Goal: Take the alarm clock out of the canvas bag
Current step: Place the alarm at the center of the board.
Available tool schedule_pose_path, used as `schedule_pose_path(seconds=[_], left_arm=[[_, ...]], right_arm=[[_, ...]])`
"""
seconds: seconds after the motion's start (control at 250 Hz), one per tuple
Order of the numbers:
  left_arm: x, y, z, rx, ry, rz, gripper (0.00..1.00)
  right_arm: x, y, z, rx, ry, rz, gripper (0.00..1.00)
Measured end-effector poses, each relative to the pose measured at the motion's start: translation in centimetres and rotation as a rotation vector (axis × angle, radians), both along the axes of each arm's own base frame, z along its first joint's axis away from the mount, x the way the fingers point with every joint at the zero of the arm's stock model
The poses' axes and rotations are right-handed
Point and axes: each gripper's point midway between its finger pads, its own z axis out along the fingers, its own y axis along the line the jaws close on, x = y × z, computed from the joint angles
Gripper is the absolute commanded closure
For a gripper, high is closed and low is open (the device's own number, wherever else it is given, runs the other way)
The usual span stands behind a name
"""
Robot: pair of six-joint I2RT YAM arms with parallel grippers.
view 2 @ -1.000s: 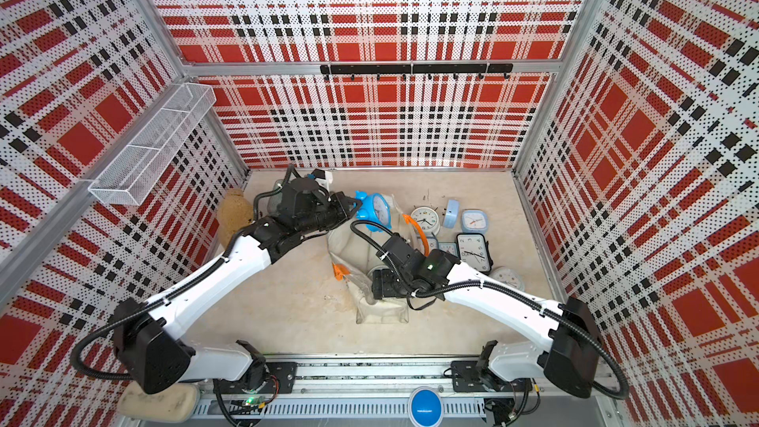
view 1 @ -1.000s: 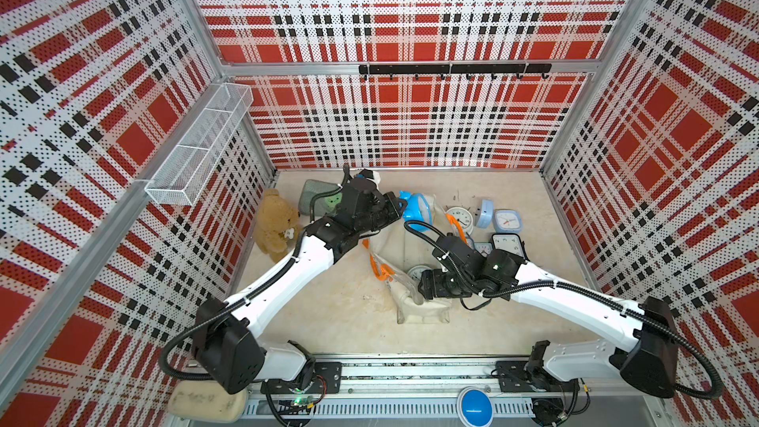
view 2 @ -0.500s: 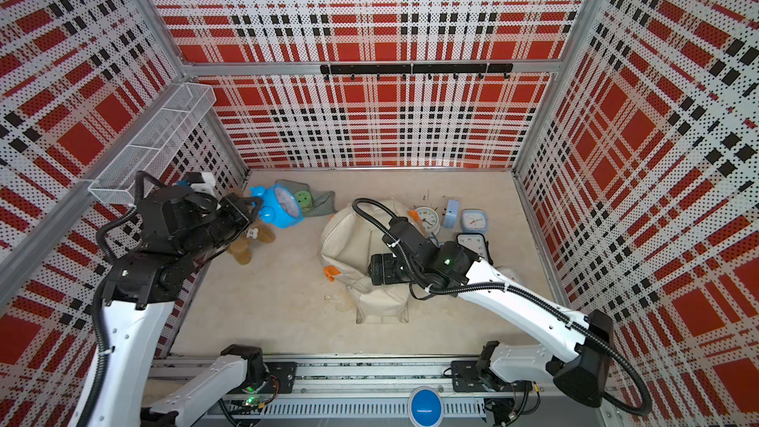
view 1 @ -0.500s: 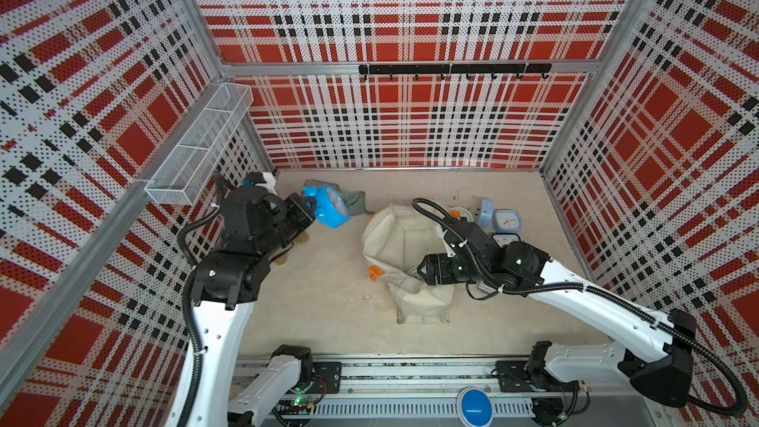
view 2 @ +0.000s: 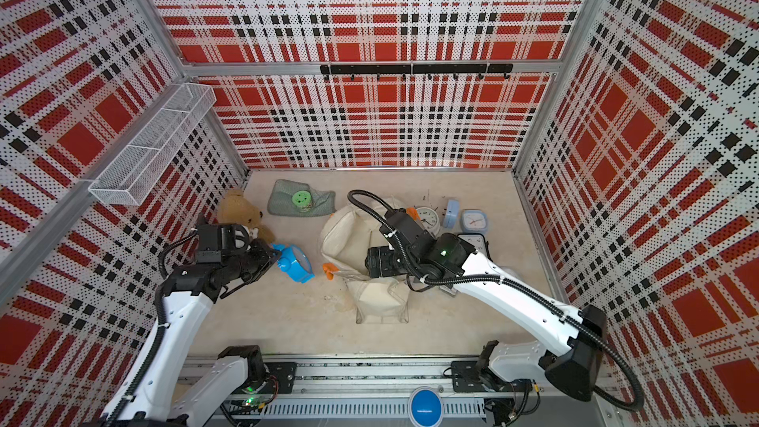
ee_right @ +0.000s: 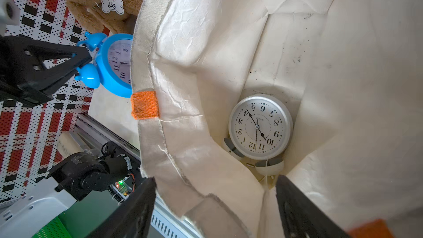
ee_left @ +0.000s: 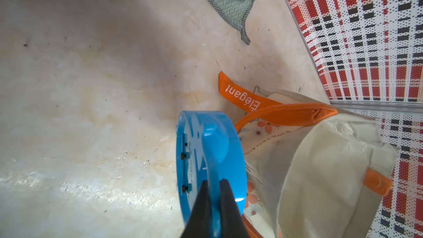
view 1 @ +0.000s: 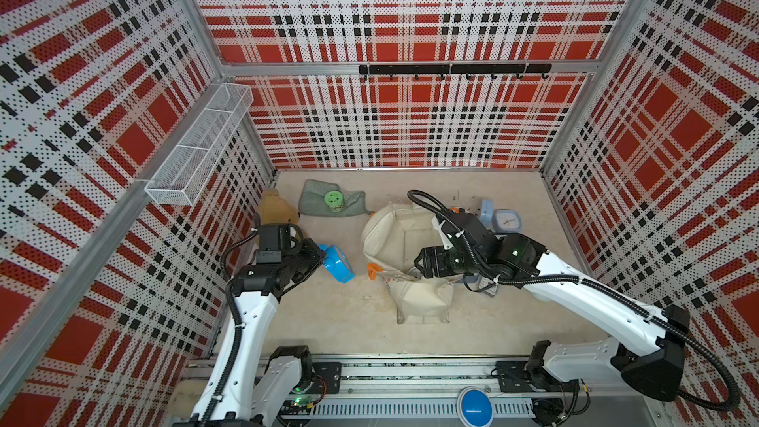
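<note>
On the worktop (view 1: 328, 322) the canvas bag (view 1: 390, 236) lies slumped, mouth open, with the right hand (ee_right: 215, 180) spread wide at that mouth gripping nothing, the left hand (ee_left: 214, 182) clamped on the top handle of a blue alarm clock (ee_left: 229, 156) outside the bag, and a silver alarm clock (ee_right: 259, 127) inside at its bottom.

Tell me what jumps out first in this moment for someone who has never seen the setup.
The blue alarm clock catches the eye first, clamped at its top in the left claw, outside the canvas bag on the left arm's side, near the plush dog. Next comes the silver-white alarm clock lying deep inside the bag with its dial showing, and the open right claw at the bag's mouth.
</note>
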Motion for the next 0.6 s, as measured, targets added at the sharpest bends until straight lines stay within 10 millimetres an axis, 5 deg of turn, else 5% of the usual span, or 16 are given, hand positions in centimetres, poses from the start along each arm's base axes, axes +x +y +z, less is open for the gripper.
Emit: schedule_pose_path(seconds=[0.456,0.6], left_arm=[[2.1,-1.1,-3.7,-0.081,-0.032,-0.072,0.87],[2.0,-0.5,-4.8,-0.083,-0.017,-0.067,0.71]], right_arm=[[-0.3,0.0,-0.2,-0.007,0.012,0.015,0.15],[-0.3,0.0,-0.3,-0.011,0.015,0.015,0.15]])
